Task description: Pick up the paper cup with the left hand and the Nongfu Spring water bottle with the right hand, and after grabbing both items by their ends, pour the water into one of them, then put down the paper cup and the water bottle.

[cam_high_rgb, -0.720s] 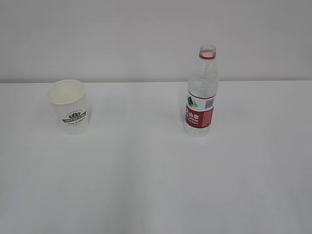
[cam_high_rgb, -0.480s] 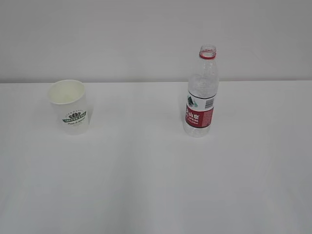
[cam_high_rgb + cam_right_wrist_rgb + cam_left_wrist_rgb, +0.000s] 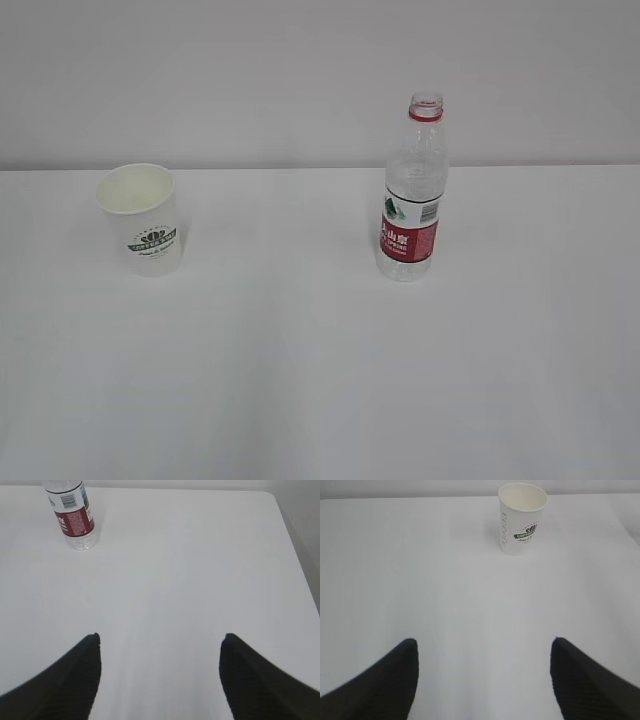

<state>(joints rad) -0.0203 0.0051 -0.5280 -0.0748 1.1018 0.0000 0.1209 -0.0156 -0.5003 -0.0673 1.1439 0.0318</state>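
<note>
A: Exterior view first; paper cup (image 3: 142,217) upright at left-middle of the frame on the white table (image 3: 320,380); green logo facing the camera; open mouth up.

B: Water bottle (image 3: 412,190)?

A: Upright right of centre, well apart from the cup; no cap on it, red neck ring at top, red and white label low on the body; neither gripper shows in this view.

B: Left wrist view?

A: Left hand (image 3: 485,680) at the bottom edge; two black fingers (image 3: 380,680) spread wide apart, nothing between them; cup (image 3: 521,519) sits at upper centre, slightly right, well clear of the fingers.

B: Right wrist view?

A: Same story; right hand (image 3: 160,677) at the bottom, fingers (image 3: 260,680) wide apart and empty; bottle (image 3: 72,517) in the upper left corner, top cropped off by the frame edge, barcode and red label visible; table edge runs down the right side of the frame.

B: Water level?

A: Can't tell; bottle is clear and so is the liquid.
</note>
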